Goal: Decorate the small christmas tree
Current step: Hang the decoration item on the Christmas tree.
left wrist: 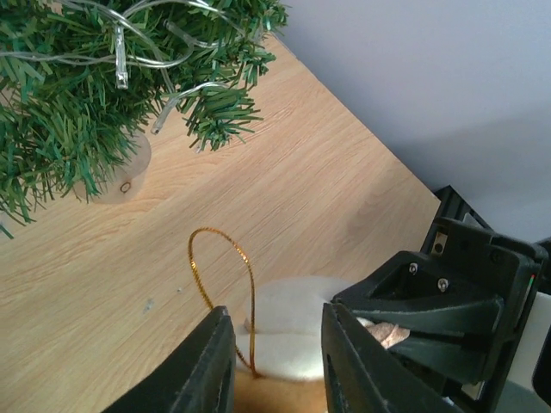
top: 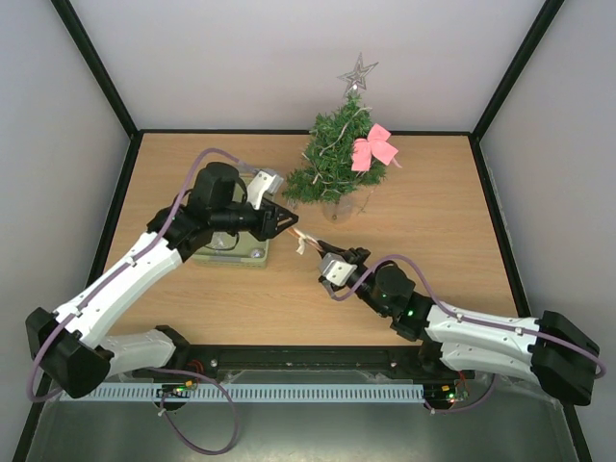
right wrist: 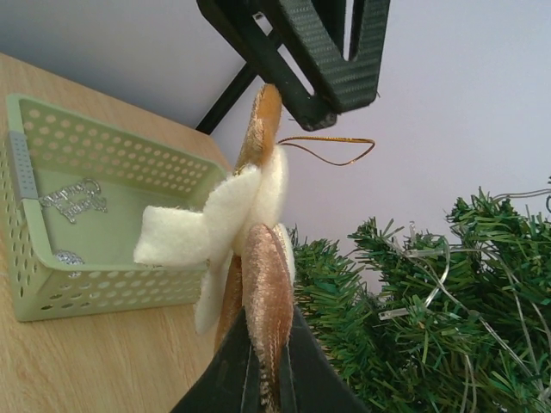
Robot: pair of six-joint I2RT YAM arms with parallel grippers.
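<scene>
The right gripper (right wrist: 265,366) clamps the plush ornament (right wrist: 250,224) just in front of the small christmas tree (top: 332,159); the left gripper (left wrist: 275,344) holds its jaws part open astride the ornament's top. Better to pinch below the gold loop (left wrist: 251,292), leaving it free for hanging.

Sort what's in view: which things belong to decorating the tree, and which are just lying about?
Job: small christmas tree; plush ornament with gold loop; silver glitter lettering, likely next.
Lying about: pale green basket; star, pink bow and string lights, already on the tree.
</scene>
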